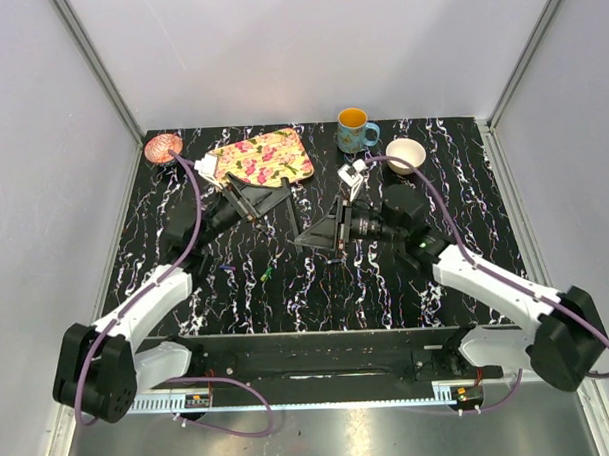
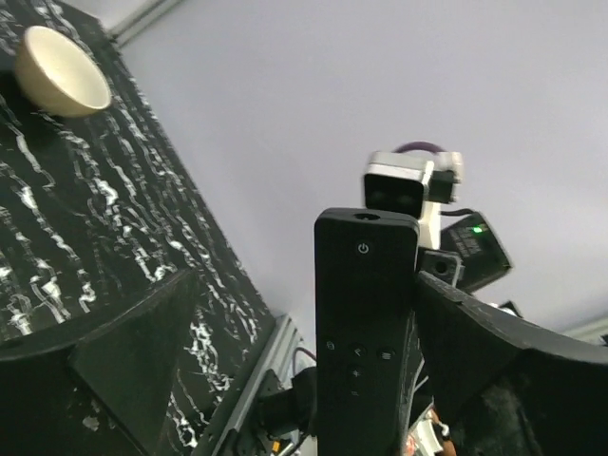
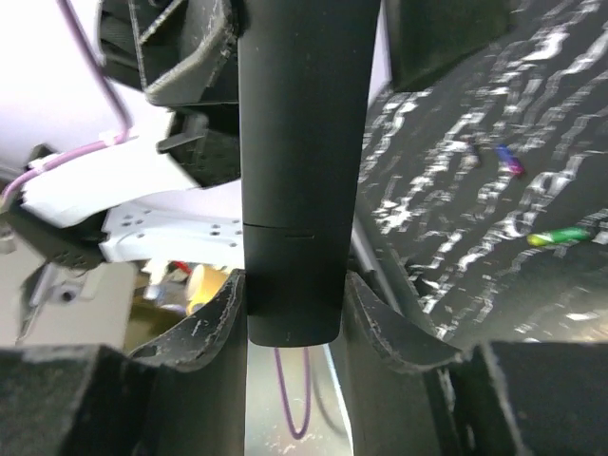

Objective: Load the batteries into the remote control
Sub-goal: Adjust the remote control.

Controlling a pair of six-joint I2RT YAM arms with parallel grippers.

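While left hand [image 2: 302,285] gapes, right hand [image 3: 294,290] pinches remote control [image 3: 299,142] (endwise).

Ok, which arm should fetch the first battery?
Likely left: the left gripper is open, the right gripper clamps the remote control, and the batteries lie on the left half of the table.

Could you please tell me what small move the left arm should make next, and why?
Probably draw the left tool back off the slim black plastic remote control: that tool stands open, while the right tool grips the remote's end.
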